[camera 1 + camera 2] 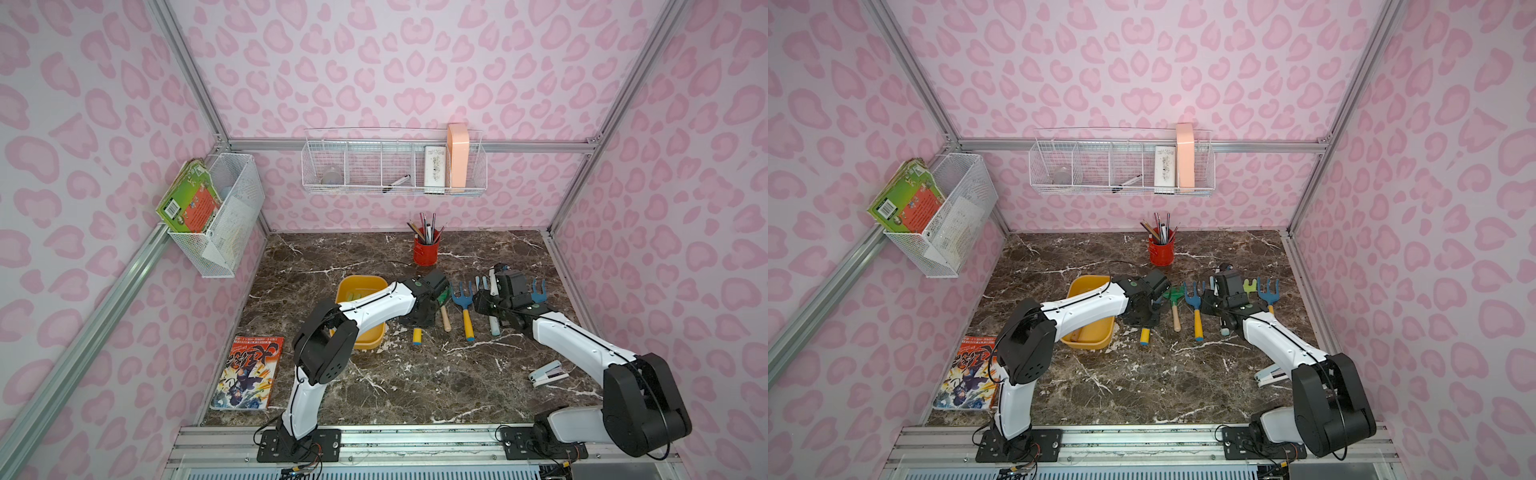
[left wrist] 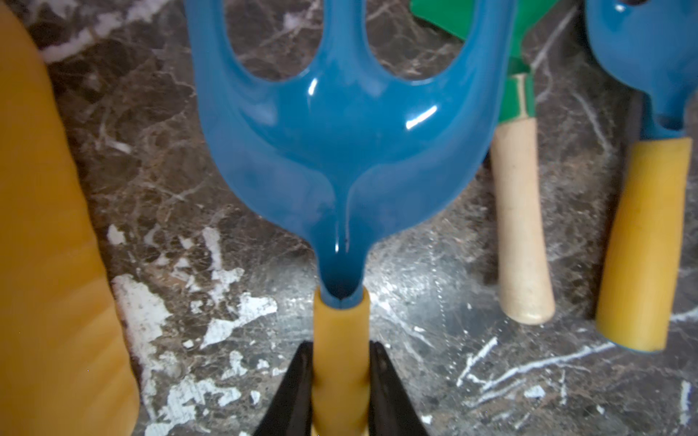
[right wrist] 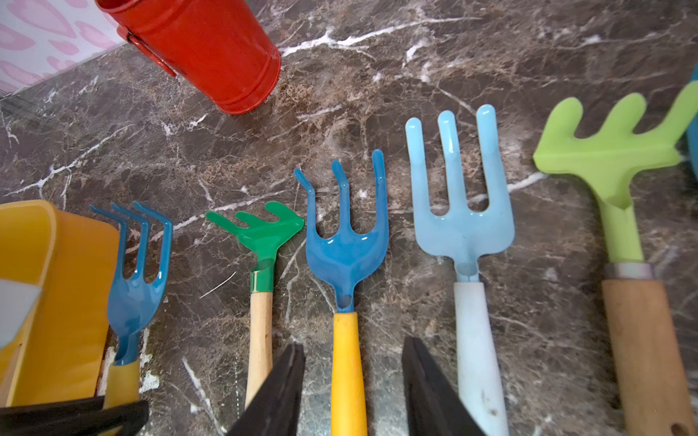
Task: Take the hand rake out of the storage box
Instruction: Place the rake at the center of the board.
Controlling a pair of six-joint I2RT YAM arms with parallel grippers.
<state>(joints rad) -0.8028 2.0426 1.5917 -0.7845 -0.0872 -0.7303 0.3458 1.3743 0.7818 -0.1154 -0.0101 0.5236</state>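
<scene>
Already the hand rake is held up outside the storage box, just beside its wall above the counter, the left hand clamping its yellow handle; seemingly only lowering and releasing are remaining. The right hand is hanging open farther off.

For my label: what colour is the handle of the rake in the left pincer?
Yellow. The handle shows best in the left wrist view.
</scene>
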